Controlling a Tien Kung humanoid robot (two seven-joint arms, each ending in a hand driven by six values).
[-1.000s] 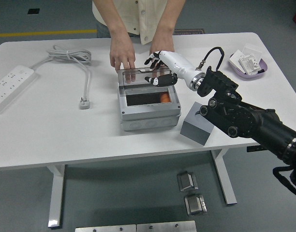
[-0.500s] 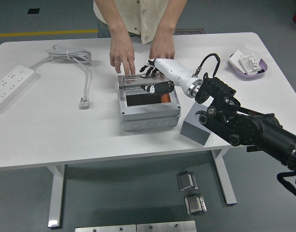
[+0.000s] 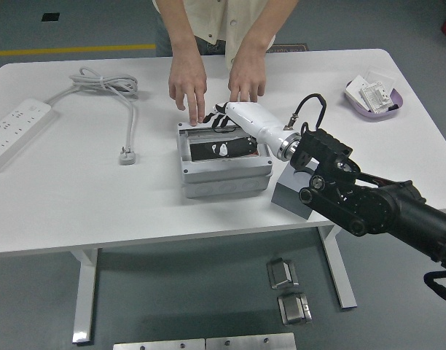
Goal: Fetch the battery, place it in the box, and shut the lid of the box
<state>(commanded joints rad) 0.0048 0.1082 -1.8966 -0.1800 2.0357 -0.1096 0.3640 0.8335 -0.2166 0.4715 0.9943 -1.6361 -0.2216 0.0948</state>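
Battery itself cannot be picked out; the dark window of the grey plastic box (image 3: 223, 164) lies behind the robot's black thumb, which has a small pale patch. That box sits mid-bench on the white bench (image 3: 99, 197), its clear hinged lid (image 3: 219, 142) lying down flat over the opening. The robot's right hand (image 3: 227, 120), white-shelled with black fingers (image 3: 217, 117), rests on the lid near its far edge, fingers spread and relaxed, pressing on the lid rather than gripping anything. Its black arm (image 3: 369, 204) comes in from the lower right. Just beyond the box, a person's two hands (image 3: 190, 80) reach down, one with fingertips touching the box's far rim, the other hovering beside the robot's hand. A grey metal block (image 3: 296, 191) stands just right of the box. Far right, a purple dish (image 3: 374, 98) holds small white packets; their print is too small to read. At left lie a white power strip (image 3: 15, 131) and its coiled grey cable (image 3: 106, 84).
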